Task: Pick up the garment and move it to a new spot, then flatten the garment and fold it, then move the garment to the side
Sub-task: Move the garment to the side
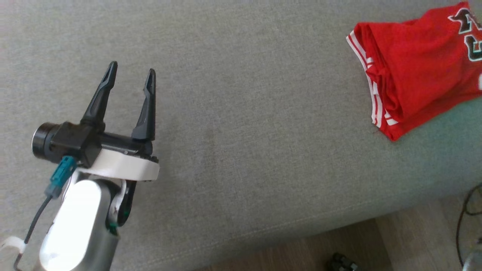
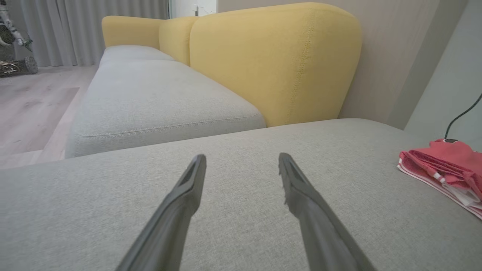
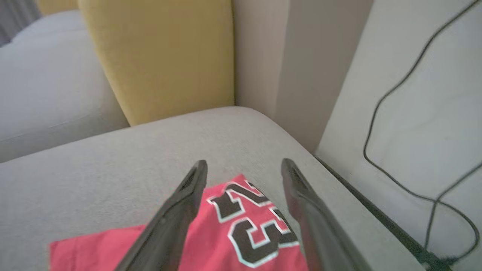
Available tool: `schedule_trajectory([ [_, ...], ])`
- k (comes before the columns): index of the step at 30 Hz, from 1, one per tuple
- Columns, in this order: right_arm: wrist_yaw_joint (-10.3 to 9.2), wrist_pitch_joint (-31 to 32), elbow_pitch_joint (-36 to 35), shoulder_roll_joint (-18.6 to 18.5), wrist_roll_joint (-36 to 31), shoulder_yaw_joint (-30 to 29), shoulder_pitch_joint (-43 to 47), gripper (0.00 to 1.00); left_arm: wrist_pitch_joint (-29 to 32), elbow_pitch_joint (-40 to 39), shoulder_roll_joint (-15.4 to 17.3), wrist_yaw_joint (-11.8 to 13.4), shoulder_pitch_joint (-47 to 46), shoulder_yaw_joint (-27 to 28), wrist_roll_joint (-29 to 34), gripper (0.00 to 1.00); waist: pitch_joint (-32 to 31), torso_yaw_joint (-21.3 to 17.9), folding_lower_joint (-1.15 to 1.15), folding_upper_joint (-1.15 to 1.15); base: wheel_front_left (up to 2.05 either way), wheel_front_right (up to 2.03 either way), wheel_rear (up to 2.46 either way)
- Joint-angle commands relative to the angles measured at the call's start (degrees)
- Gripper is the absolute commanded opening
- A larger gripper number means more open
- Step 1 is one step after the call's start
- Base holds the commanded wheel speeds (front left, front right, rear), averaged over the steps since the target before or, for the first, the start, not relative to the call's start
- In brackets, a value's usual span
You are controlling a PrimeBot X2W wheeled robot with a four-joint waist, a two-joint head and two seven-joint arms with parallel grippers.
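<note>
From the head, looks down on the grey cushion [image 1: 244, 113] and finds the left gripper [image 1: 131, 67] on the left, its two dark fingers spread apart with nothing between them. Places the garment [image 1: 418, 71], red with white striped trim, folded on the far right of that cushion, well apart from the left gripper and cut by the picture's right edge. Catches a strip of wooden floor [image 1: 376, 244] along the near side and a dark cable [image 1: 458, 229] at the near right. From the left wrist, looks low across the cushion [image 2: 75, 210] past the left gripper [image 2: 241, 156], fingers wide and empty. Adds to the head's account a yellow backrest [image 2: 271, 64] on the far side, a second seat [image 2: 158, 98] at the far left and grey curtains [image 2: 75, 26] beyond it. Shows the garment [image 2: 444, 165] at the right, edge-on, as stacked layers. From the right wrist, brings in the right gripper [image 3: 244, 162], fingers apart above the garment [image 3: 94, 252] and clamped on nothing; cannot tell whether they touch the cloth. Reveals a black, white-edged number [image 3: 260, 229] facing up between the fingers, with the pale wall [image 3: 433, 113] and the cable [image 3: 381, 98] just right of the cushion's edge.
</note>
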Motion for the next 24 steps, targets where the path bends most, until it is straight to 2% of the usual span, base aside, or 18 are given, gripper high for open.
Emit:
schedule_trajectory([
  [1, -0.04, -1.5, -4.0, 0.2, -0.5, 2.1, 1.2, 1.0, -0.2, -1.5, 1.1, 0.1, -0.1, 2.1, -0.6, 1.0, -1.3, 0.7, 0.0, 0.0, 0.0, 0.0, 0.0],
  [12, -0.04, -6.9, -21.7, 8.7, -1.1, 15.1, 15.2, 1.0, -0.7, -0.4, 1.5, 1.6, 5.5, 4.3, -2.6, 1.0, -8.1, 5.9, 0.0, 0.0, 0.0, 0.0, 0.0],
  [17, -0.04, -8.1, -24.8, 10.2, -1.2, 18.5, 19.7, 1.0, -0.7, -0.6, 1.8, 2.1, 7.8, 4.7, -3.1, 1.0, -10.7, 8.7, 0.0, 0.0, 0.0, 0.0, 0.0],
  [24, -0.04, -8.9, -26.5, 10.8, -1.8, 19.8, 24.9, 1.0, -0.8, -0.8, 2.1, 2.4, 10.8, 4.5, -3.4, 1.0, -14.0, 10.5, 0.0, 0.0, 0.0, 0.0, 0.0],
])
